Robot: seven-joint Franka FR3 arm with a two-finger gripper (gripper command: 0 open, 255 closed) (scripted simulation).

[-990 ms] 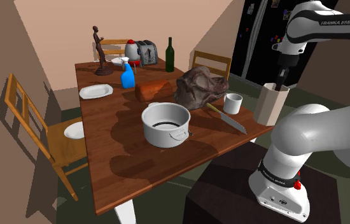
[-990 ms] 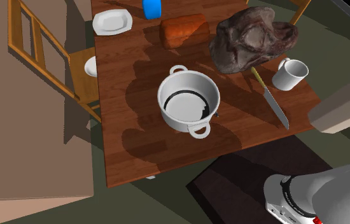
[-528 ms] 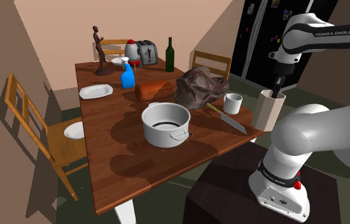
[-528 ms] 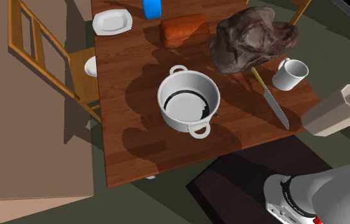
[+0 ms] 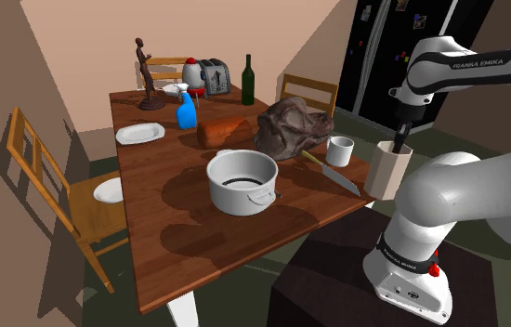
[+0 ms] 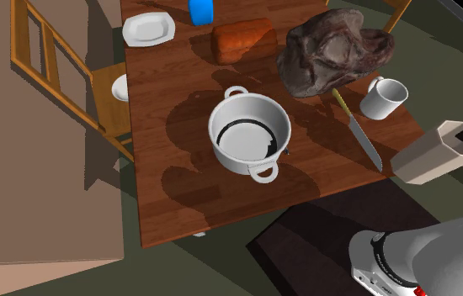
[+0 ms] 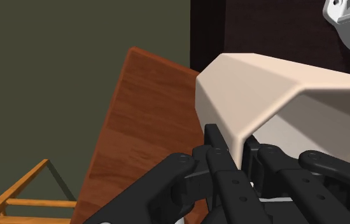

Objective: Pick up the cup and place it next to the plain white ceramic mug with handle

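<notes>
Here, arm bent over, forearm pointing down; end effector (image 5: 399, 141) pinching rim of beige cup (image 5: 388, 175) near table (image 5: 198, 243) corner.

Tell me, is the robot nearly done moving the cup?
Pickup looks done: the tool is shut on the beige cup. In hand: the cup hangs just past the table corner, near the white mug. Left: stand it by the mug and let go.
</notes>
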